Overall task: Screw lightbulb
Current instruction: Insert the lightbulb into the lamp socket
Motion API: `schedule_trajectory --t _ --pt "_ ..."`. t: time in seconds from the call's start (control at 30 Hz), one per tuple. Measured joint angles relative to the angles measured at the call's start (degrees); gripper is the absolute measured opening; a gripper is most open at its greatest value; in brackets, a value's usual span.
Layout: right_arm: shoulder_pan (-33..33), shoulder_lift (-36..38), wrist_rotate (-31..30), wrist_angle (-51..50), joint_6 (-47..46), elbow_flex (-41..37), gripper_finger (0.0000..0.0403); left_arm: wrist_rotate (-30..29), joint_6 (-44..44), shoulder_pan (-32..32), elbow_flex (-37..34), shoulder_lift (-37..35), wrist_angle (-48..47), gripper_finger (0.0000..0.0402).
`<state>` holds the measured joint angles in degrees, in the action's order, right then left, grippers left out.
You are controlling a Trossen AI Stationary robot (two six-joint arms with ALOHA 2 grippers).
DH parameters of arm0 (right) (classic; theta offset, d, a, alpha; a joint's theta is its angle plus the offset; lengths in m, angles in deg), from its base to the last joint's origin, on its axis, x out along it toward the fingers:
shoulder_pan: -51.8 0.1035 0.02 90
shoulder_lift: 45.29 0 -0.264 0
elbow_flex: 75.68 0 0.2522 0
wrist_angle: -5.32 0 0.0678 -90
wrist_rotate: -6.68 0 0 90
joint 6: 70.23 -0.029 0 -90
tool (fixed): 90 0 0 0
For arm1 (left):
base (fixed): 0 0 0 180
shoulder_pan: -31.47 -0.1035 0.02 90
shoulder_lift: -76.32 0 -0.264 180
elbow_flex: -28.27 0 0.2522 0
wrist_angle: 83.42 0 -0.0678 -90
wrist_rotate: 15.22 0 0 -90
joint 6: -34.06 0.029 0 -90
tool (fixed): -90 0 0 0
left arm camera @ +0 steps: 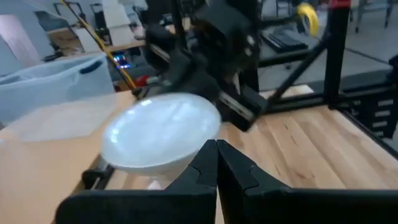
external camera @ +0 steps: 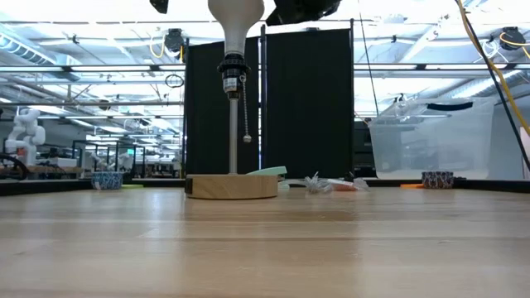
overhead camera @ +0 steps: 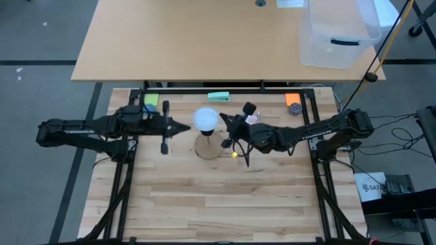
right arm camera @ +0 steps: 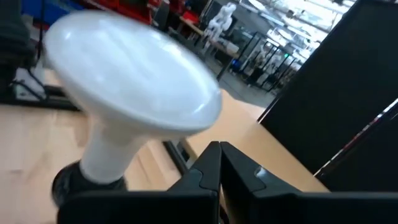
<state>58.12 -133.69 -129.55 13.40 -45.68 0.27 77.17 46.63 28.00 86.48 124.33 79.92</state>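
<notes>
White lightbulb (overhead camera: 206, 119) stands socketed, a clenched claw just beside it left (overhead camera: 185, 126) and right (overhead camera: 227, 122).

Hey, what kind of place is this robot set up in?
Probably a robotics lab in a large industrial hall: a white robot arm stands far back, workbenches line the room, and ceiling trusses carry strip lights.
</notes>
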Motion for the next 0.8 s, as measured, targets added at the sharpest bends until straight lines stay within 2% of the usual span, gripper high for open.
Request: schedule_trajectory --t 0.1,0.23,0.37,0.63,0.8 --pt "-0.58 0.02 0.27 2.39 1.82 0.00 0.0000 -1.54 0.69 1.01 -0.02 1.29 -0.04 0.0000" --pt "-0.77 0.00 4.62 3.12 2.34 0.00 0.0000 -4.09 1.54 0.99 -0.02 2.79 0.03 0.0000" --pt "-0.75 0.02 5.22 3.17 2.29 0.00 0.0000 -4.55 2.78 0.97 -0.02 3.41 0.46 0.0000" --pt "1.17 0.15 3.95 2.37 2.52 0.00 0.0000 -7.64 2.96 -2.08 -0.02 3.28 -0.44 0.0000" --pt "3.10 0.11 7.54 1.66 1.36 0.09 0.0000 -9.51 1.65 -5.10 -0.04 3.44 0.01 0.0000"
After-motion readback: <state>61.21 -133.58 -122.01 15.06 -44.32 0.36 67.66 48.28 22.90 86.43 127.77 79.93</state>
